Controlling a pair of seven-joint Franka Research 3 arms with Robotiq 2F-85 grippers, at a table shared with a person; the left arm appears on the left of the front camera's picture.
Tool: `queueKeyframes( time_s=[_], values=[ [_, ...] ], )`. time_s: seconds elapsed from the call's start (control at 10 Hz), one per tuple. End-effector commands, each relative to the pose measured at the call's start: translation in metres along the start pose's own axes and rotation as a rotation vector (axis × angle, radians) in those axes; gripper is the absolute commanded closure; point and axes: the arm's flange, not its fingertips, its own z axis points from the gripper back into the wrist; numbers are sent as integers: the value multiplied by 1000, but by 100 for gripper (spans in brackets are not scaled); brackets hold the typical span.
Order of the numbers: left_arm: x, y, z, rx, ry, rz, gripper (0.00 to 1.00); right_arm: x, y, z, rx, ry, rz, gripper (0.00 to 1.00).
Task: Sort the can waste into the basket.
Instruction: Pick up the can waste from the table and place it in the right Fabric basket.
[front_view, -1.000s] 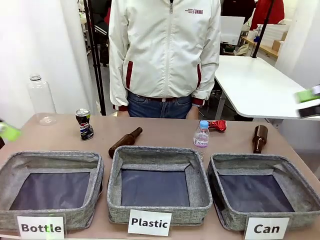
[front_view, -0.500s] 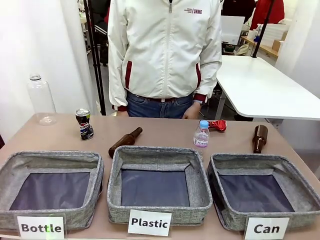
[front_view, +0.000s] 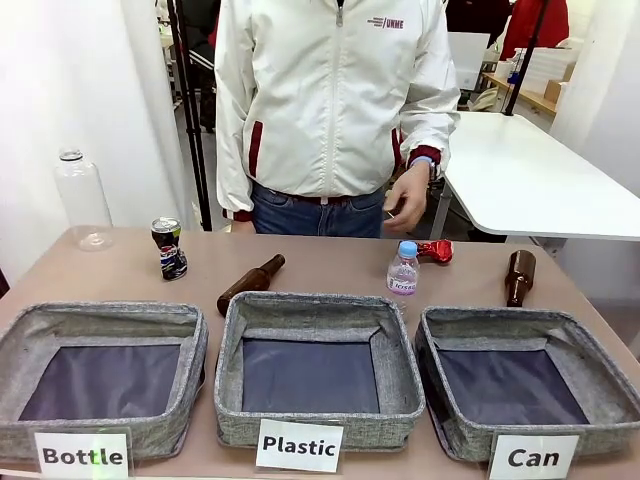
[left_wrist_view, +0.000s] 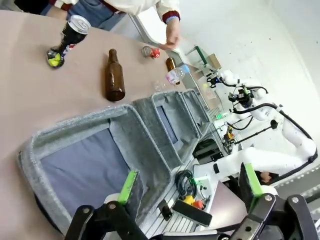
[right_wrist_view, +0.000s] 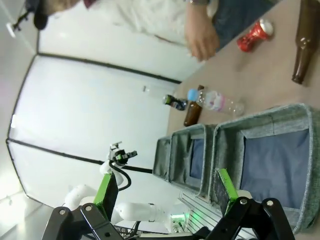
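A crushed dark blue-black can (front_view: 168, 247) stands at the table's far left. A crushed red can (front_view: 436, 250) lies at the far right of centre, just behind a small clear bottle. The grey basket (front_view: 497, 318) signed "Can" sits at the front right with nothing in it. My left gripper (left_wrist_view: 190, 185) is open and holds nothing, well back from the dark can (left_wrist_view: 70, 35) and the red can (left_wrist_view: 150, 51). My right gripper (right_wrist_view: 165, 187) is also open with nothing in it, on the near side of the Can basket (right_wrist_view: 265, 120), with the red can (right_wrist_view: 255, 35) beyond.
Baskets signed "Bottle" (front_view: 100, 312) and "Plastic" (front_view: 310, 300) fill the front left and middle. Two brown glass bottles (front_view: 250, 283) (front_view: 518, 276), a small plastic bottle (front_view: 402, 270) and a large clear bottle (front_view: 82, 200) are behind them. A person's hand (front_view: 408, 195) hangs above the red can.
The green gripper tips at both edges of the front view have pulled outward. The person's hand has come up from the far table edge to waist height.
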Motion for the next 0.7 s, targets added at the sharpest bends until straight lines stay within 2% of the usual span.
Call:
queueKeyframes(
  time_s=[0.0, 0.5, 0.6],
  values=[
    [-4, -1, 6, -9, 19, -32, 0, 1, 4, 5, 21, -10, 30, 0],
    [-5, -2, 3, 1, 12, -8, 0, 1, 4, 5, 21, -10, 30, 0],
    [-4, -3, 4, 26, 52, -55, 0, 1, 4, 5, 21, -10, 30, 0]
  ],
)
